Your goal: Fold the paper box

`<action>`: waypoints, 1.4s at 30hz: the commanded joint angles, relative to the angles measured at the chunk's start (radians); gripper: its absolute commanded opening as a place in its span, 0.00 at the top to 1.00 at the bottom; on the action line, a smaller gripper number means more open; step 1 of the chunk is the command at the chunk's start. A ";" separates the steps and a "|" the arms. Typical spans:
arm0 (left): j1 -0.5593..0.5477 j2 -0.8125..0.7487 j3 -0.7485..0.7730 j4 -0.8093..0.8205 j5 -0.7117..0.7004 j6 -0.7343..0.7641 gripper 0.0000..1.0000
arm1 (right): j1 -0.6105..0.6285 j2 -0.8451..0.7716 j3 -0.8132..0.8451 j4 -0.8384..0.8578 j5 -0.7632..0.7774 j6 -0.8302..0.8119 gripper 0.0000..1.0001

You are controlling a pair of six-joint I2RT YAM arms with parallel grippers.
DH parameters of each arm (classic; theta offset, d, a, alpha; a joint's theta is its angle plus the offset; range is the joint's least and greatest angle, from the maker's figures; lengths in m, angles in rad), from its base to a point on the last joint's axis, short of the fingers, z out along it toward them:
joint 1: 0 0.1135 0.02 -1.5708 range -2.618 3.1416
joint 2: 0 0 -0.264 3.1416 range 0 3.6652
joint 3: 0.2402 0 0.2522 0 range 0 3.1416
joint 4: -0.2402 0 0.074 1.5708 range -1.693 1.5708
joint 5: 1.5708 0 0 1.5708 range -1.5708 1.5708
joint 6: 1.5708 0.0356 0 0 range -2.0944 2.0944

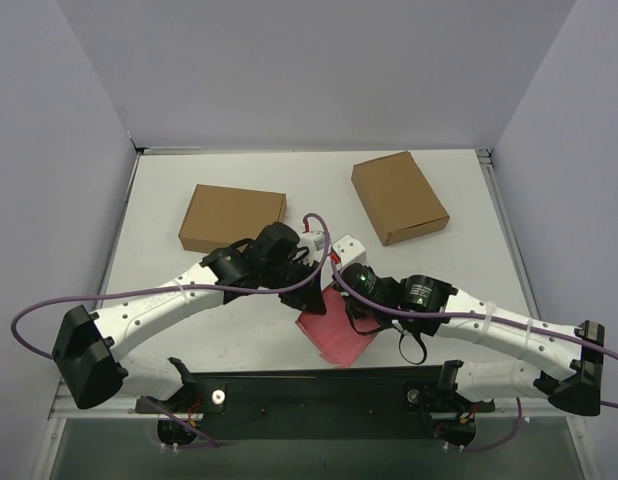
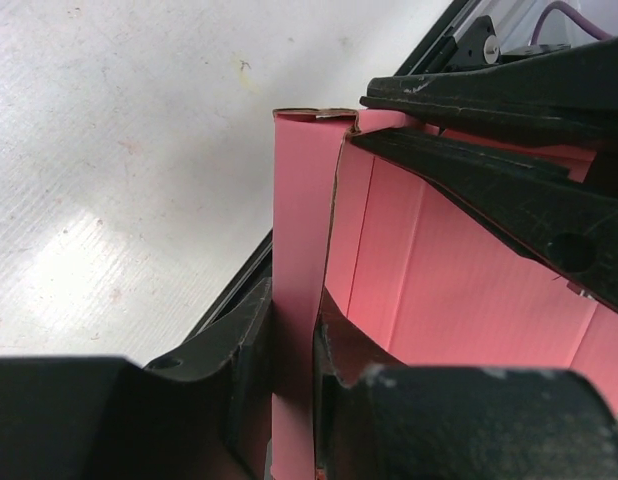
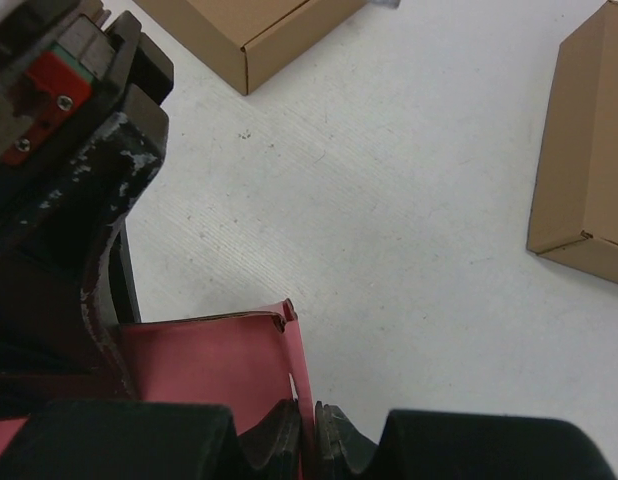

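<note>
The left end effector point(image 2: 292, 360) is clenched on a raised flap of the thin pink card box point(image 1: 337, 332). The box is held above the white surface point(image 1: 319, 190), nearer the arms than the flat brown cardboard box point(image 1: 232, 217) and to its right. The right end effector point(image 3: 309, 435) pinches the neighbouring panel, probably bracing it for a crease.

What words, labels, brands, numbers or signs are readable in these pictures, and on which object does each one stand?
There are none to read in any view.
The paper box is plain pink.
The left brown box and the right brown box are plain cardboard, with no print or label showing.
</note>
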 commanded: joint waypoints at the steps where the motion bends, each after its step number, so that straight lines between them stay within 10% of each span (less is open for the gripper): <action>1: -0.003 0.002 0.019 0.061 -0.008 -0.029 0.94 | 0.006 0.055 0.044 -0.072 0.112 0.038 1.00; 16: 0.003 0.019 0.010 0.097 0.004 -0.024 0.94 | 0.010 0.174 0.050 -0.118 0.109 0.127 0.98; 27: 0.030 0.114 -0.062 0.139 -0.134 -0.026 0.94 | 0.004 0.077 0.122 -0.148 -0.005 0.138 0.31; 35: 0.073 0.216 -0.165 0.292 -0.260 -0.101 0.93 | -0.077 0.105 0.124 -0.165 -0.066 0.267 0.27; 42: 0.119 0.335 -0.234 0.473 -0.220 -0.158 0.61 | -0.200 0.068 0.055 -0.165 -0.183 0.334 0.25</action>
